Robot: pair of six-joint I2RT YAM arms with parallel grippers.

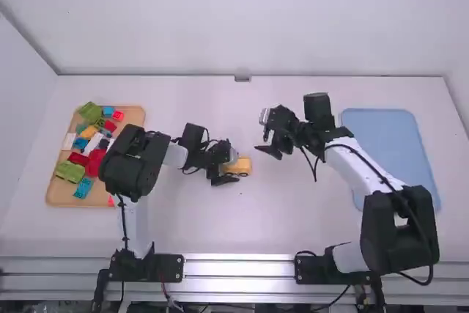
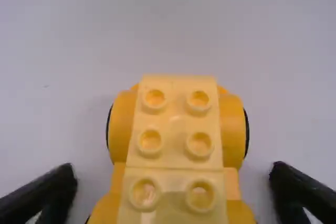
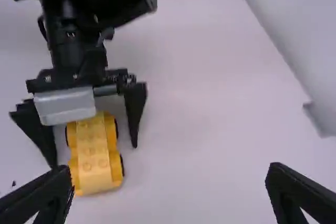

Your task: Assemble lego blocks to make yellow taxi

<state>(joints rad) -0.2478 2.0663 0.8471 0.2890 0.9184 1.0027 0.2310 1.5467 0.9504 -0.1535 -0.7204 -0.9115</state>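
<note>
My left gripper (image 1: 229, 166) is low over the middle of the table, around the near end of a yellow wheeled car base (image 1: 242, 166). In the left wrist view, the left gripper (image 2: 173, 192) has its fingers apart, one on each side of the yellow car (image 2: 176, 145), with gaps between. Pale yellow studded bricks cover the car's top. My right gripper (image 1: 268, 137) hangs to the right of the car; in the right wrist view, the right gripper (image 3: 169, 192) stands open with nothing between its fingers. That view shows the car (image 3: 92, 156) between the left gripper's spread fingers.
A wooden tray (image 1: 135, 113) with several coloured bricks lies at the left, partly behind the left arm. At the right, a blue tray (image 1: 388, 137) lies partly behind the right arm. The wall (image 1: 242, 42) rises beyond the table's far edge.
</note>
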